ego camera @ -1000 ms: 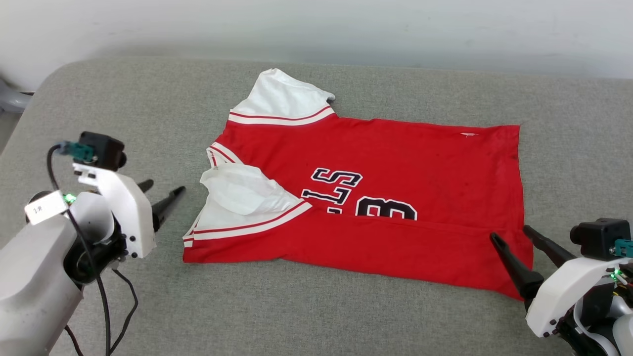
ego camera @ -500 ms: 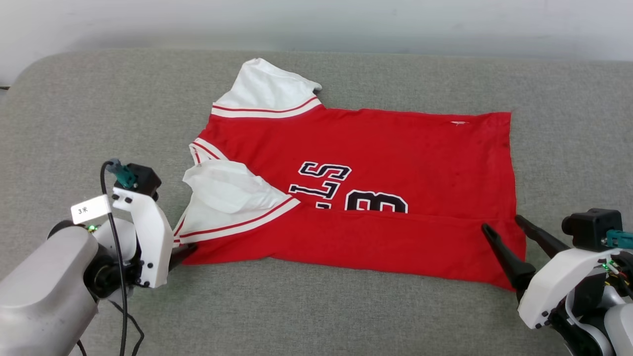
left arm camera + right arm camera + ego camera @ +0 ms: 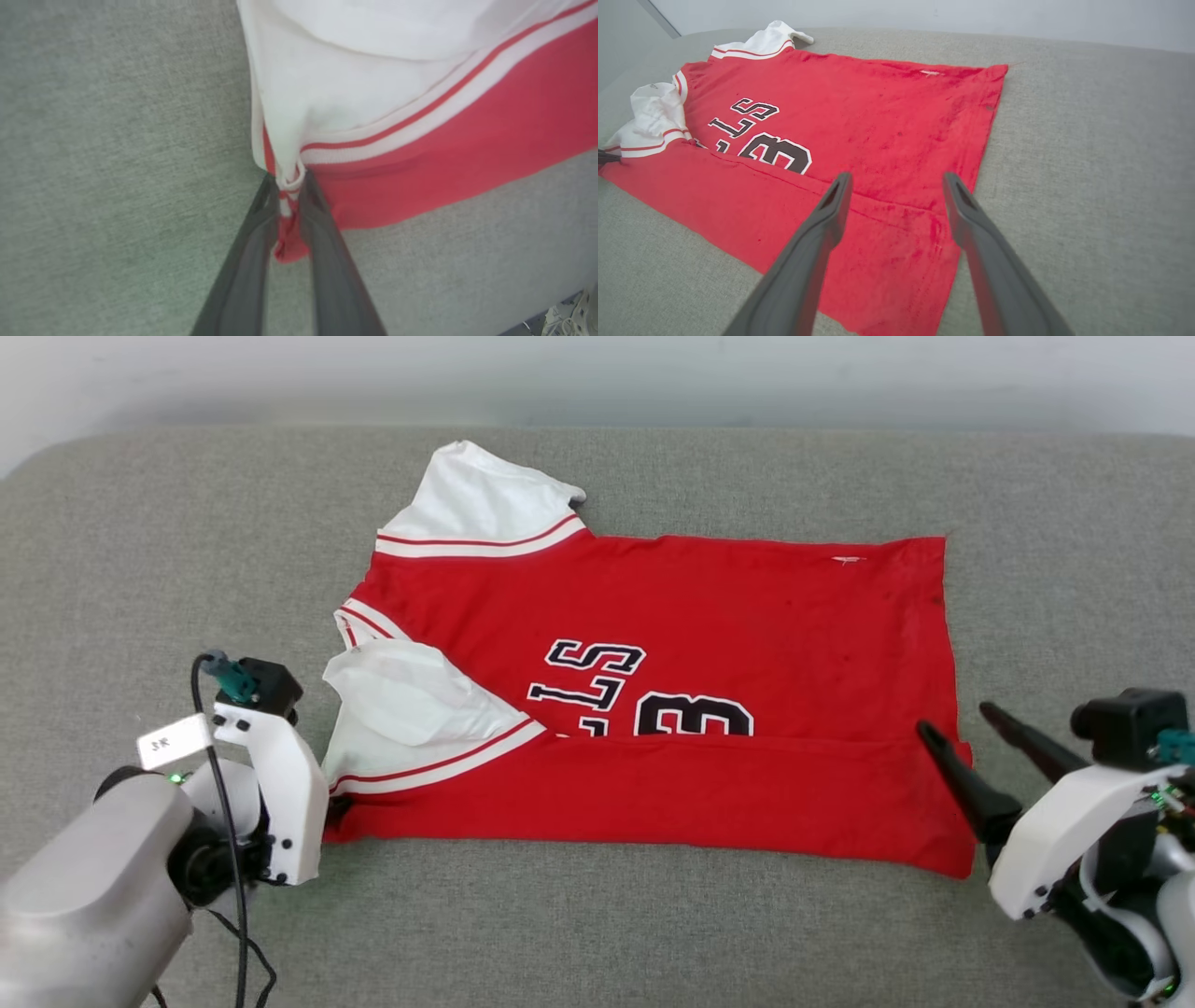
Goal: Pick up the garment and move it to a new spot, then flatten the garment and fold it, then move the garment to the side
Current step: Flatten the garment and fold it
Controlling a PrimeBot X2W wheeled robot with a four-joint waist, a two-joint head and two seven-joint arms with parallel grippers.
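Garment [image 3: 747, 616] corner newly between left jaws

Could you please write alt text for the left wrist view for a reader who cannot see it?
The left hand pinches the corner of a red jersey with a white, stripe-trimmed sleeve, lying on a grey cushion.

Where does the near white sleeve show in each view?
Head view: sleeve, left of centre, beside the lettering.
Left wrist view: sleeve, top centre, above the fingers.
Right wrist view: sleeve, far left.
Shared landmark: the sleeve's striped trim.
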